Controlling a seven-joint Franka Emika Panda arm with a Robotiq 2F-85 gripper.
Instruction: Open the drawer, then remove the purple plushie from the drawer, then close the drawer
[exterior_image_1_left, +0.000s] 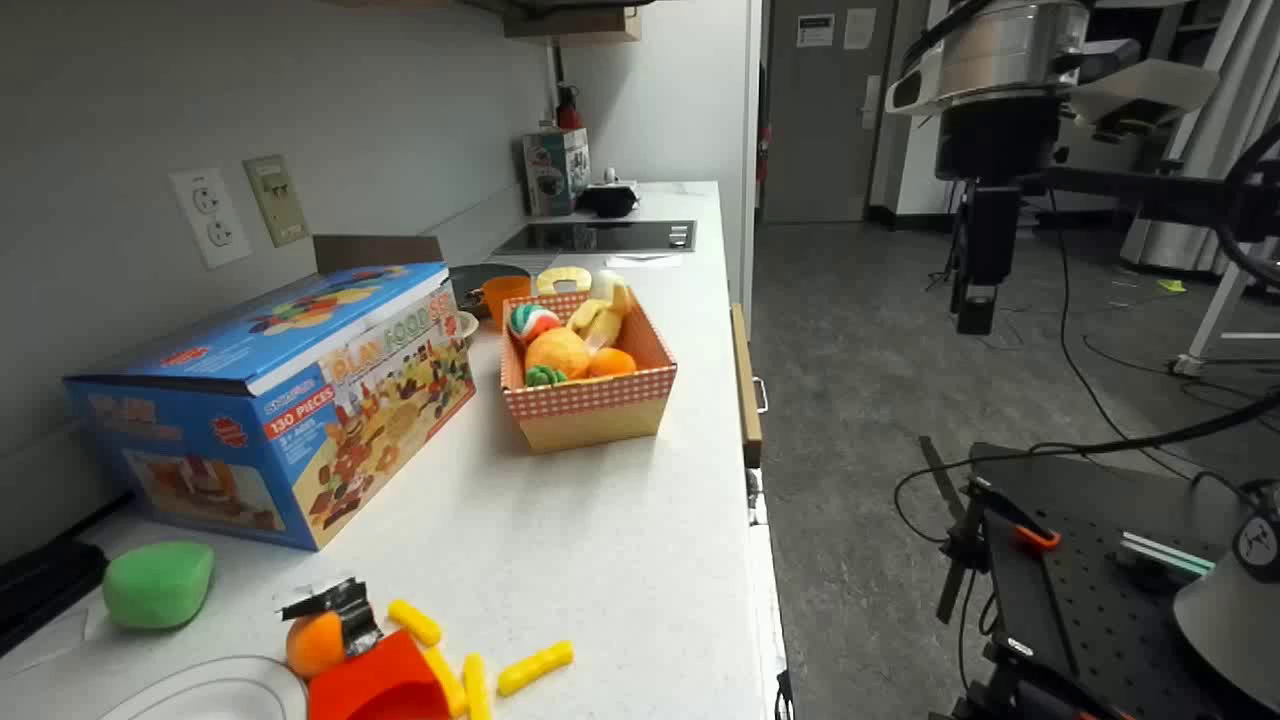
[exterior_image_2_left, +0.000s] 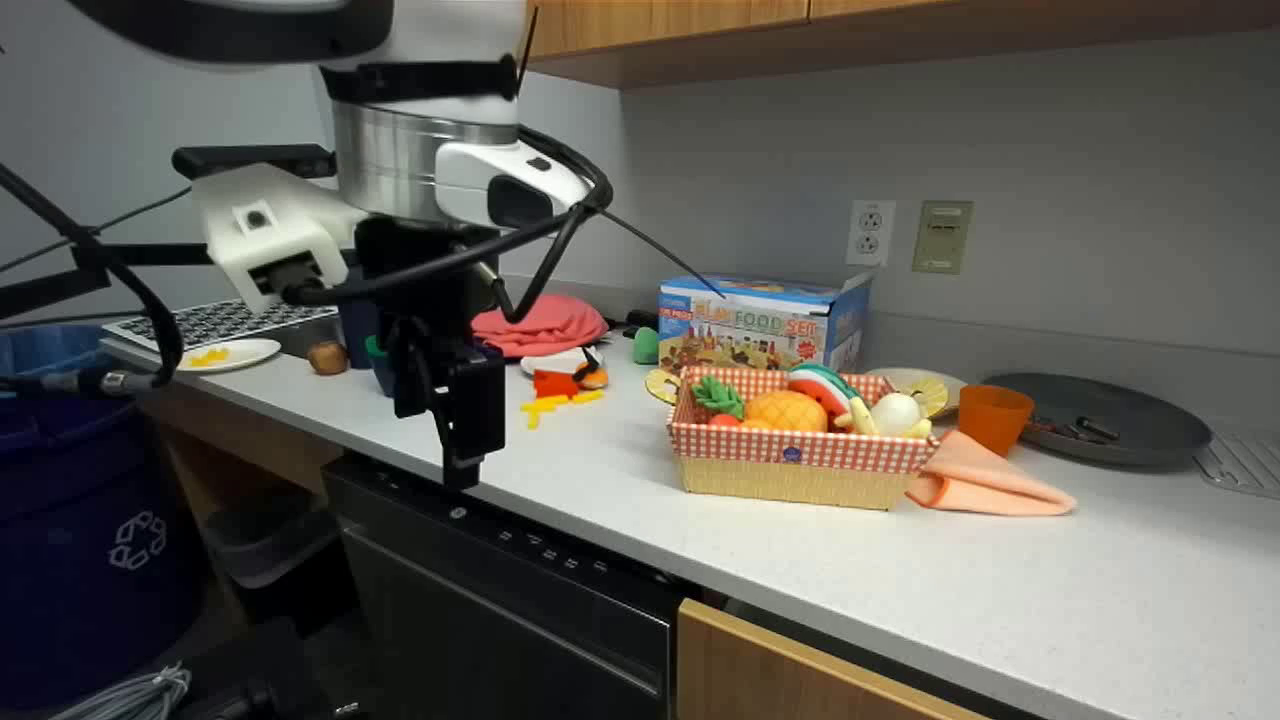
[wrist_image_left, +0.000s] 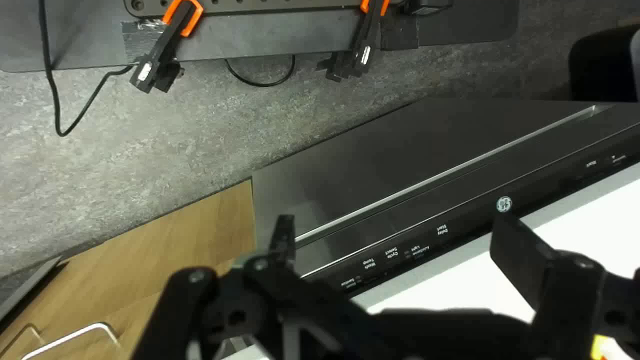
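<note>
The drawer's tan wooden front (exterior_image_1_left: 743, 390) stands a little out from the counter edge in an exterior view, with a metal handle (exterior_image_1_left: 762, 395) on it. In an exterior view the front (exterior_image_2_left: 770, 675) shows at the bottom, with a dark gap behind its top edge. The inside of the drawer does not show. The purple plushie is hidden or out of view. My gripper (exterior_image_1_left: 975, 318) hangs in the air away from the drawer, pointing down; it also shows in an exterior view (exterior_image_2_left: 462, 470). In the wrist view its fingers (wrist_image_left: 395, 245) are wide apart with nothing between them.
A red-checked basket (exterior_image_2_left: 790, 475) of toy food stands on the counter (exterior_image_1_left: 620, 560). A blue play food box (exterior_image_1_left: 200, 430), a green blob toy (exterior_image_1_left: 160, 585) and yellow sticks (exterior_image_1_left: 535, 668) lie there too. A black dishwasher (exterior_image_2_left: 500, 590) is beside the drawer. Clamps (wrist_image_left: 160, 60) jut from the robot's stand.
</note>
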